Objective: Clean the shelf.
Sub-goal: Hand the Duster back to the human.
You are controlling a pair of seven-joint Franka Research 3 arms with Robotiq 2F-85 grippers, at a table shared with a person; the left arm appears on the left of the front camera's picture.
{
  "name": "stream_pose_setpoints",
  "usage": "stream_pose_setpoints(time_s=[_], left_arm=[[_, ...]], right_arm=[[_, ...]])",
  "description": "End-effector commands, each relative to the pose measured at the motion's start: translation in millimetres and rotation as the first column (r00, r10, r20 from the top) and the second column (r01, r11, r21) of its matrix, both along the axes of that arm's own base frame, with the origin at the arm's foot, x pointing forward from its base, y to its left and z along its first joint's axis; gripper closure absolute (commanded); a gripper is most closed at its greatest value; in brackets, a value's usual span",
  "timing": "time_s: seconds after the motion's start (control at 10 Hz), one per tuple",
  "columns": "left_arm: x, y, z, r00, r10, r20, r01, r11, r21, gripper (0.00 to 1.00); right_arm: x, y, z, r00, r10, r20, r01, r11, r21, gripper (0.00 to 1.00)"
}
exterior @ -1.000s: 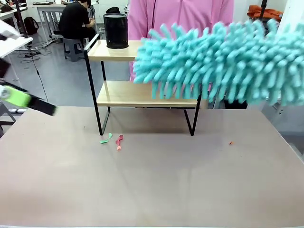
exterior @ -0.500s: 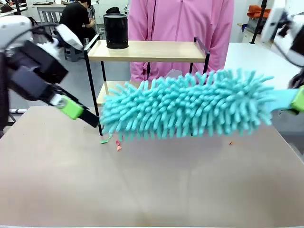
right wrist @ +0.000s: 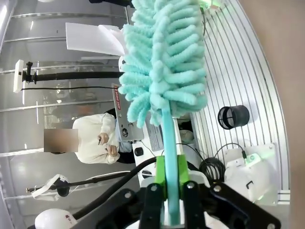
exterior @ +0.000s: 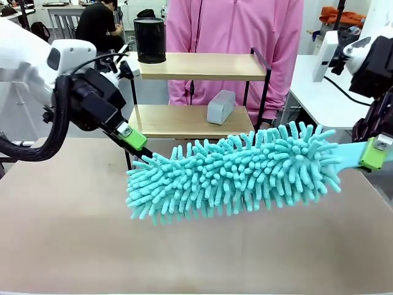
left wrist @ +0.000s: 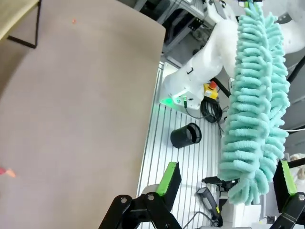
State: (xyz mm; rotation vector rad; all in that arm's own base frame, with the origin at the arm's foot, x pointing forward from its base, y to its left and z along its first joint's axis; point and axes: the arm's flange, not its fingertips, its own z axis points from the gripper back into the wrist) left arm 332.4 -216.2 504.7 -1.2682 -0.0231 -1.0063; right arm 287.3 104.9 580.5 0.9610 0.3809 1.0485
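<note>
The shelf (exterior: 190, 66) stands at the table's far side, with a black cylinder (exterior: 150, 40) on its top board and a grey block (exterior: 221, 106) on the lower one. My right gripper (exterior: 374, 153) is shut on the handle of a fluffy teal duster (exterior: 233, 175), which lies level, high over the table in front of the shelf. The right wrist view shows the green pads (right wrist: 160, 174) clamped on the handle (right wrist: 170, 143). My left gripper (exterior: 140, 147) is open at the duster's free end. In the left wrist view the duster's tip (left wrist: 252, 143) hangs between the wide-apart fingers (left wrist: 169, 179).
A person in a pink top (exterior: 233, 27) stands right behind the shelf. Small paper scraps (left wrist: 5, 171) lie on the grey table (exterior: 73, 246). A white table (exterior: 319, 92) stands at the back right. The near half of the table has free room.
The duster came down a little but is still high over the table and now covers the scraps. My left arm moved in from the left to the duster's tip.
</note>
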Motion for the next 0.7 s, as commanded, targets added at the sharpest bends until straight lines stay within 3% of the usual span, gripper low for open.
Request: stream_pose_setpoints(time_s=[0.0, 0.3, 0.6], left_arm=[[-5, -11, 6, 0.997, -0.065, -0.033, 0.066, 0.998, 0.010, 0.00], [-28, -24, 6, 0.984, -0.164, -0.067, 0.163, 0.986, -0.025, 0.00], [-45, -34, -10, 0.973, -0.216, -0.080, 0.218, 0.976, 0.018, 0.00]], right_arm=[[7, -1, -2, 1.000, 0.025, 0.010, -0.025, 1.000, 0.012, 0.88], [13, 2, -7, 1.000, 0.014, -0.001, -0.014, 1.000, 0.017, 0.88], [13, -3, -9, 1.000, -0.010, -0.002, 0.010, 1.000, 0.030, 0.88]])
